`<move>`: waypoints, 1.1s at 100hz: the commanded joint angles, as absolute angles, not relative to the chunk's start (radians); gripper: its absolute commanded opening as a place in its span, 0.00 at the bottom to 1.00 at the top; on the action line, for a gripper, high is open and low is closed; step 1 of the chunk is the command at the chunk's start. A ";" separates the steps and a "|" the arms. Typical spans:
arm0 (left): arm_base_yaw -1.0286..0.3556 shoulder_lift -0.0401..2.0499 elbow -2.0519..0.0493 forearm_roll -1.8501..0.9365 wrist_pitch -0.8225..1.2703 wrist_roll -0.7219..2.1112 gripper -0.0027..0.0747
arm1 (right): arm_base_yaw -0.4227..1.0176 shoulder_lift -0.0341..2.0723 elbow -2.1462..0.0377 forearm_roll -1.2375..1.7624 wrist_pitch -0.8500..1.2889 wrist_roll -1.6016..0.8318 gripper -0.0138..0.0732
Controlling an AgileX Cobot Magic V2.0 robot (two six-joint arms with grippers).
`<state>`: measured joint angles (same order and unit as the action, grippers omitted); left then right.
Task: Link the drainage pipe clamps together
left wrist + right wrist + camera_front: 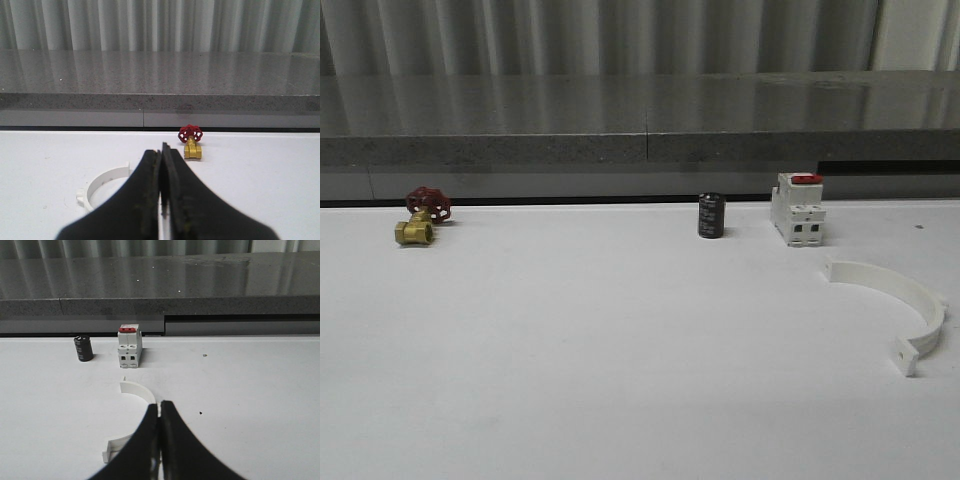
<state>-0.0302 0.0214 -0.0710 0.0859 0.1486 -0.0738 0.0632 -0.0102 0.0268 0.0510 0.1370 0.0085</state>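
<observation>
One white half-ring drainage pipe clamp [910, 305] lies flat on the white table at the right, its holed tab toward the front. In the right wrist view this clamp [137, 390] lies just beyond my right gripper [159, 404], whose black fingers are shut with nothing between them and hide part of its arc. A second white half-ring clamp [102, 185] lies beyond my left gripper [161, 150] and to one side, partly hidden by the fingers. The left gripper is also shut with nothing in it.
A brass valve with a red handwheel [420, 215] stands at the far left of the table. A black cylinder [711, 215] and a white blocky switch with a red top [798, 208] stand at the back right. A grey ledge [640, 130] runs behind the table.
</observation>
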 commanded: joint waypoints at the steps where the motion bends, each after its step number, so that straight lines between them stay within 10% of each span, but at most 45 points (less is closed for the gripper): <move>1: -0.031 0.107 -0.196 0.088 0.141 -0.080 0.01 | 0.060 -0.029 0.011 0.050 0.056 0.000 0.08; 42: -0.031 0.624 -0.714 0.088 0.714 -0.080 0.01 | 0.060 -0.029 0.011 0.050 0.056 0.000 0.08; 76: -0.031 0.788 -0.756 0.098 0.768 -0.080 0.03 | 0.060 -0.029 0.011 0.050 0.056 0.000 0.08; 110: -0.031 0.835 -0.756 0.087 0.798 -0.080 0.84 | 0.060 -0.029 0.011 0.050 0.056 0.000 0.08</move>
